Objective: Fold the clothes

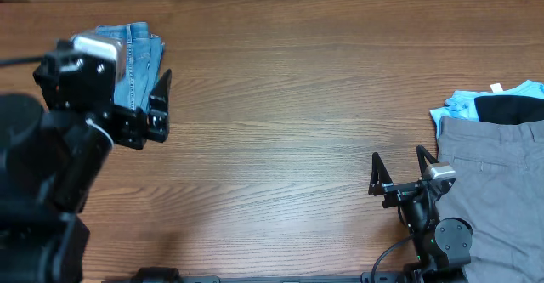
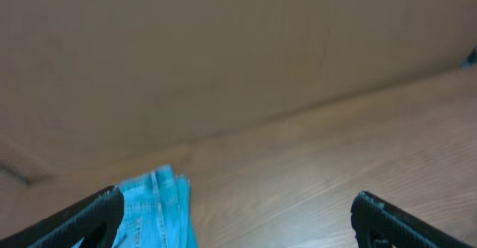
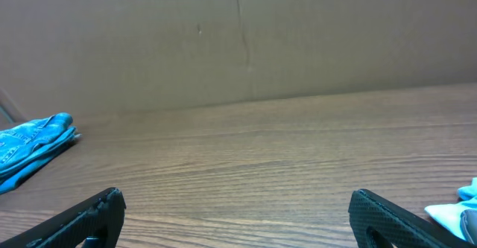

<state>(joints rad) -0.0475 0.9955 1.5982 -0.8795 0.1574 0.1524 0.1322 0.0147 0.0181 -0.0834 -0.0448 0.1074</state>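
The light blue denim jeans (image 1: 140, 60) lie folded in a compact bundle at the far left of the table, partly hidden under my left arm. They show in the left wrist view (image 2: 156, 207) between and beyond the left finger, and far off at the left edge of the right wrist view (image 3: 33, 147). My left gripper (image 1: 160, 104) is open and empty, just in front of and to the right of the bundle. My right gripper (image 1: 398, 168) is open and empty near the front right, over bare wood.
Plain grey trousers (image 1: 497, 189) lie at the right edge, with a black garment (image 1: 510, 109) and a pale-blue garment (image 1: 463, 104) behind them. A corner of pale cloth shows in the right wrist view (image 3: 455, 214). A cardboard wall (image 3: 238, 39) stands behind the table.
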